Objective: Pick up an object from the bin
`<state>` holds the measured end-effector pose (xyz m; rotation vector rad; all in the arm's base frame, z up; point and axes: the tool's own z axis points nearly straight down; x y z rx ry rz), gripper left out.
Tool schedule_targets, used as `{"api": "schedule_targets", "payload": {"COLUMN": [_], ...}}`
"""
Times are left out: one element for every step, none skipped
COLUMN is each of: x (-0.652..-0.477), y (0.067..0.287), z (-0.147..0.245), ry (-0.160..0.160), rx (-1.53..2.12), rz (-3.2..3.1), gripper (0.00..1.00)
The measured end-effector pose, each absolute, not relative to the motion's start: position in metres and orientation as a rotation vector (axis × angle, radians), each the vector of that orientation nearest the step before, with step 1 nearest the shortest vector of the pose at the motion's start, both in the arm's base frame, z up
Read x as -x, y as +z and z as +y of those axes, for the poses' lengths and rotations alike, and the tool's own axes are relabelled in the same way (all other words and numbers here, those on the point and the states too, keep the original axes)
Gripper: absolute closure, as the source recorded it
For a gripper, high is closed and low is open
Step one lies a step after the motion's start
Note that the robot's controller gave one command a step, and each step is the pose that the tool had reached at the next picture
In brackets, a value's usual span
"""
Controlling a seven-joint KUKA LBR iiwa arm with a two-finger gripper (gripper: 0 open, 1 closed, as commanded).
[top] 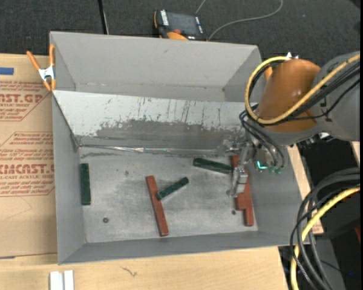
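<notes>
Arm (pixel 342 89) comes in from right. Orange wrist cover (pixel 287 92) w/ yellow cables (pixel 252 86) looped round it. Gripper (pixel 238 177) points down, low & left of the cover.

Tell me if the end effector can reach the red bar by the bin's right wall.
Probably yes: the end effector hangs over the upper end of the red bar, nothing lies on it, and the dark green piece lies aside.
</notes>
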<state>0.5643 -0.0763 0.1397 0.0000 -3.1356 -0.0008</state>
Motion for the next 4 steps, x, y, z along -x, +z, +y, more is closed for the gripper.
{"api": "schedule_targets", "payload": {"x": [-0.578,-0.581,-0.596,-0.586], "y": [0.065,0.07,0.19,0.245], "z": [-0.068,-0.068,-0.074,-0.072], "ry": [-0.001,0.0,0.001,0.0], "rx": [0.007,0.007,0.082,0.109], "rz": [-3.137,-3.145,-3.153,-3.149], "gripper": [0.0,1.0,1.0,1.0]}}
